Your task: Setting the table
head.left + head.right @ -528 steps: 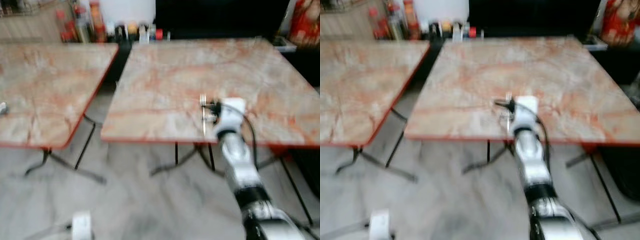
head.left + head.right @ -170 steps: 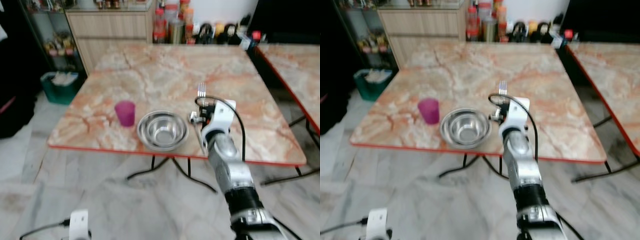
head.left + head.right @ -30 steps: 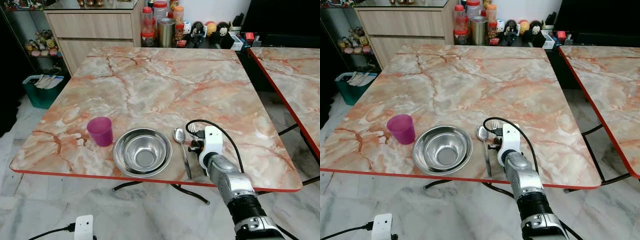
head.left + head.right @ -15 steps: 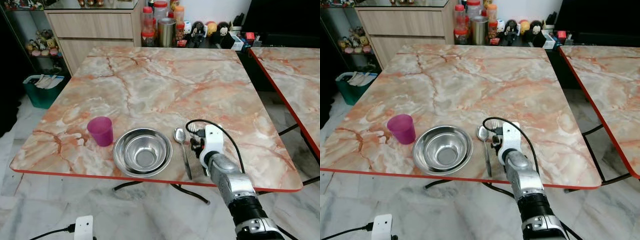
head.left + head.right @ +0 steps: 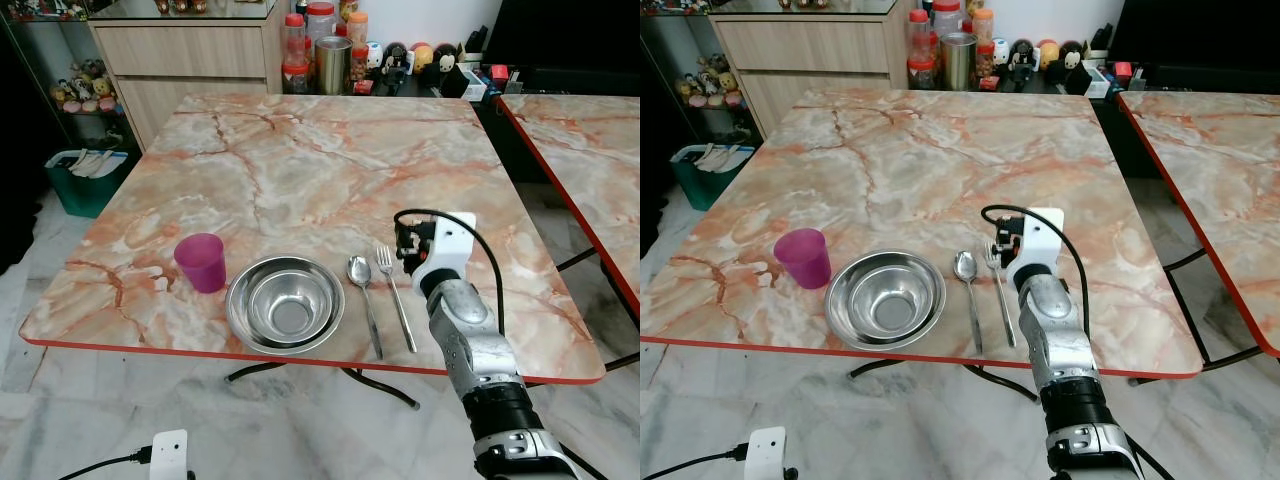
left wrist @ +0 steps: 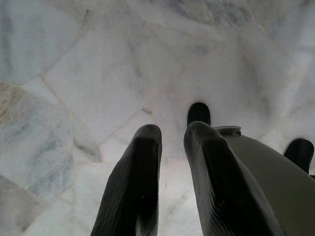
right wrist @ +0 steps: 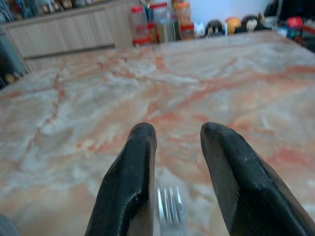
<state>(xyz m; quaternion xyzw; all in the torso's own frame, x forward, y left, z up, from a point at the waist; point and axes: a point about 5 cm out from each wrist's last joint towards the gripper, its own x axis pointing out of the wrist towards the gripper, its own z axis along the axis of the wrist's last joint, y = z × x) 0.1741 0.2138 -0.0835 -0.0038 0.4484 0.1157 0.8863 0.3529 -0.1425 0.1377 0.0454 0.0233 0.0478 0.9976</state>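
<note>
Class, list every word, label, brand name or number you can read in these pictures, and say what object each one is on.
No text can be read anywhere.
Jars and bottles behind the table: labels too small and blurred to read.
Purple cup, steel bowl, spoon, fork: no markings visible.
Right gripper, above the fork: no lettering visible.
</note>
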